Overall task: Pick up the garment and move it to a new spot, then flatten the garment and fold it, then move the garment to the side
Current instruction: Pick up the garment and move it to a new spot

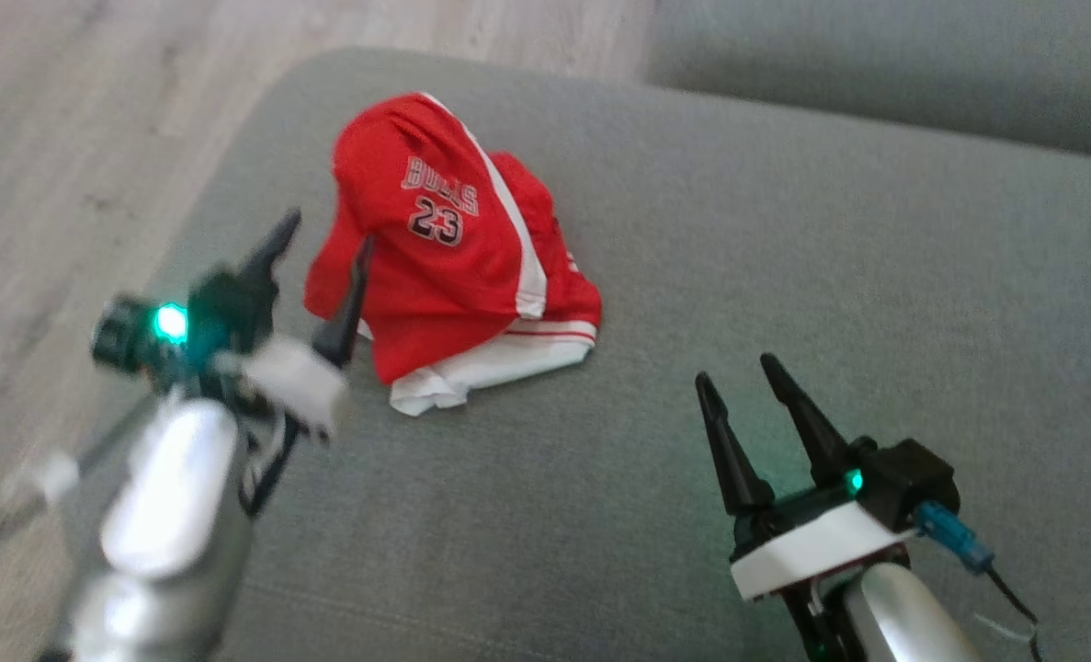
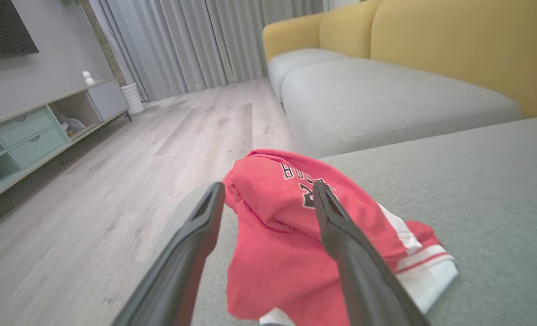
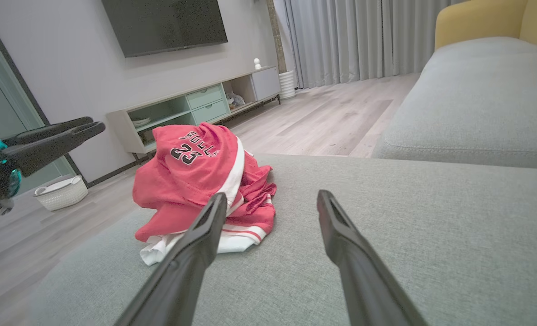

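Looking down from the head view, the left gripper [image 1: 329, 230] has its fingers spread wide with nothing in them. One finger crosses over the left edge of the red garment [image 1: 453, 267], but I can't tell from here if it touches. The garment sits crumpled in a heap on the grey sofa cushion [image 1: 784, 230], near the cushion's far left corner, number 23 facing up and white trim at the bottom. The right gripper [image 1: 736, 368] is also parted and empty, well off to the garment's right and nearer the robot.

The left wrist view has the left gripper [image 2: 268, 184] looking straight at the garment [image 2: 273, 235], which lies between and beyond the fingers. You also get the yellow sofa back [image 2: 453, 54] and curtains [image 2: 196, 40].

The right wrist view clears things up. The left gripper [image 3: 95, 123] hangs in the air left of the garment [image 3: 191, 181], apart from it. The right gripper [image 3: 273, 194] is spread, with the garment just beyond its left finger. There's a TV [image 3: 164, 22] and a white basket [image 3: 60, 192] too.
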Motion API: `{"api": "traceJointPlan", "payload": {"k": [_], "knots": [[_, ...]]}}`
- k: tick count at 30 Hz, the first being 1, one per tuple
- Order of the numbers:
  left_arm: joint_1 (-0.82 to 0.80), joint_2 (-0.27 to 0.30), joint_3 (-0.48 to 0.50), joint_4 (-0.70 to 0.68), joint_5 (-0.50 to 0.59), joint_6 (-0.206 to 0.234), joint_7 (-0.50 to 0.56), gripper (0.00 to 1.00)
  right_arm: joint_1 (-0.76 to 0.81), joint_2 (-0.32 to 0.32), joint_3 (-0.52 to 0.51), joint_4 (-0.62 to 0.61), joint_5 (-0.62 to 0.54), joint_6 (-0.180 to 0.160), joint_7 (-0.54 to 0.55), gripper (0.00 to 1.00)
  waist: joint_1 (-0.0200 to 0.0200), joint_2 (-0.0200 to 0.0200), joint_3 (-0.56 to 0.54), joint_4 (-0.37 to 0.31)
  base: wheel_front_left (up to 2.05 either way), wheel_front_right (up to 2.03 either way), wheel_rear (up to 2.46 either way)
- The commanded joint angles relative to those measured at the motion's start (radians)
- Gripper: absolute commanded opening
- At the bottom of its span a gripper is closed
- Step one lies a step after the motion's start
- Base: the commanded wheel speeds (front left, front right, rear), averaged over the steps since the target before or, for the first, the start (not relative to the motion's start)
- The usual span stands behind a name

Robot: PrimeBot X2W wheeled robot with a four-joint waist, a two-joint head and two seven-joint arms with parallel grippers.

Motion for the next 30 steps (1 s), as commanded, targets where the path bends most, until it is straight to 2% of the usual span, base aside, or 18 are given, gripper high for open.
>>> {"api": "traceJointPlan", "payload": {"k": [1,5,8,10,15,16,17,20,22,27,30], "knots": [[-0.074,0.043,0.009,-0.010,-0.029,-0.002,0.020,1.00,-0.041,-0.004,0.021,-0.035,-0.008,-0.001,-0.011,1.00,-0.0003,0.0000,0.064,-0.049,0.00,0.00,0.00],[-0.230,0.118,-0.070,0.075,-0.146,-0.002,0.093,1.00,-0.073,-0.004,0.031,-0.039,-0.018,-0.001,-0.011,1.00,-0.0003,0.0000,0.124,-0.094,0.00,0.00,0.00],[-0.299,0.148,-0.083,0.151,-0.250,-0.002,0.148,1.00,-0.092,-0.004,0.029,-0.045,-0.022,-0.001,-0.011,1.00,-0.0003,0.0000,0.155,-0.123,0.00,0.00,0.00],[-0.335,0.172,-0.075,0.203,-0.282,-0.002,0.168,1.00,-0.102,-0.004,0.019,-0.052,-0.020,-0.001,-0.011,1.00,-0.0003,0.0000,0.171,-0.138,0.00,0.00,0.00],[-0.376,0.178,-0.104,0.293,-0.374,-0.003,0.197,1.00,-0.114,-0.004,0.011,-0.054,-0.016,-0.001,-0.011,1.00,-0.0003,0.0000,0.182,-0.163,0.00,0.00,0.00],[-0.382,0.190,-0.123,0.303,-0.390,-0.003,0.184,0.07,-0.115,-0.004,0.014,-0.051,-0.013,-0.001,-0.011,1.00,-0.0003,0.0000,0.175,-0.172,0.00,0.00,0.00],[-0.385,0.195,-0.132,0.304,-0.394,-0.003,0.167,0.00,-0.115,-0.004,0.014,-0.050,-0.012,-0.001,-0.011,1.00,-0.0003,0.0000,0.171,-0.176,0.00,0.00,0.00],[-0.388,0.202,-0.157,0.291,-0.403,-0.003,0.125,0.00,-0.111,-0.004,0.014,-0.048,-0.007,-0.001,-0.011,1.00,-0.0003,0.0000,0.157,-0.182,0.00,0.00,0.00],[-0.392,0.210,-0.160,0.272,-0.417,-0.003,0.058,0.00,-0.108,-0.004,0.016,-0.044,-0.004,-0.001,-0.011,1.00,-0.0003,0.0000,0.139,-0.191,0.00,0.00,0.00],[-0.401,0.238,-0.174,0.176,-0.419,-0.003,-0.107,0.00,-0.096,-0.004,0.014,-0.046,0.010,-0.001,-0.011,1.00,-0.0003,0.0000,0.087,-0.216,0.00,0.00,0.00],[-0.402,0.242,-0.185,0.106,-0.416,-0.003,-0.156,0.00,-0.087,-0.004,0.021,-0.044,0.018,-0.001,-0.011,1.00,-0.0003,0.0000,0.060,-0.237,0.00,0.00,0.00]]}}
